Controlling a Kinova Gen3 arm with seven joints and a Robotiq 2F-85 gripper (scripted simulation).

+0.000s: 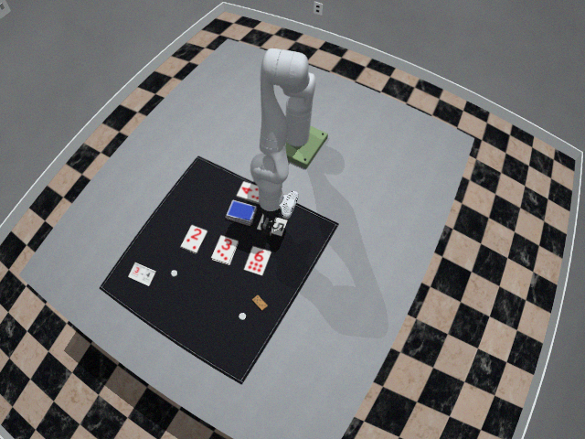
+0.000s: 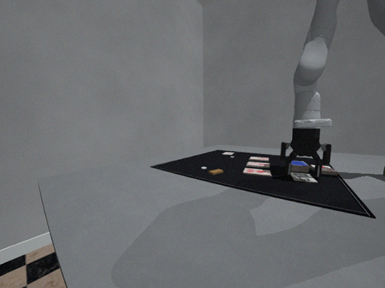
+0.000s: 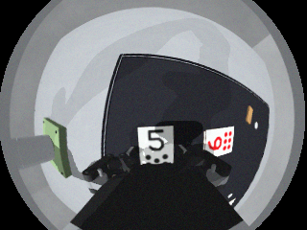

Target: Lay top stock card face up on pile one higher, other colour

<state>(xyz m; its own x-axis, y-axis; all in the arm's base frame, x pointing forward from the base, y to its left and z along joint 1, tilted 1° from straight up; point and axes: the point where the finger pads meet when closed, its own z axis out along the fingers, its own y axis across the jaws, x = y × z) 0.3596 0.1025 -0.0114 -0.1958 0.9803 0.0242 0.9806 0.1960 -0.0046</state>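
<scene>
Hand (image 1: 270, 225) (image 2: 303, 171) (image 3: 156, 150) open; black five (image 1: 279, 227) (image 2: 304, 177) (image 3: 155, 144) partly hidden

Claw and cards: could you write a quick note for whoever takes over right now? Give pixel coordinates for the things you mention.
Claw (image 1: 267, 225) (image 2: 303, 171) (image 3: 156, 150): open, low by the face-up black 5 (image 1: 279, 227) (image 2: 304, 177) (image 3: 155, 139), not gripping it.
Cards: blue-backed stock (image 1: 241, 211) (image 2: 299, 163) between the black 5 and red 4 (image 1: 247, 191) (image 2: 330, 170); red 2 (image 1: 193, 238) (image 2: 258, 158), red 3 (image 1: 224, 250) (image 2: 258, 164) and red 6 (image 1: 257, 261) (image 2: 257, 172) in a row.
Done: no black card tops the red 6. Whether the black 5 came off the stock, I can't tell.
Left: if it did, it probably needs gripping and laying on the red 6 alone. Otherwise, check which card was drawn, if any. Leave everything else alone.
</scene>
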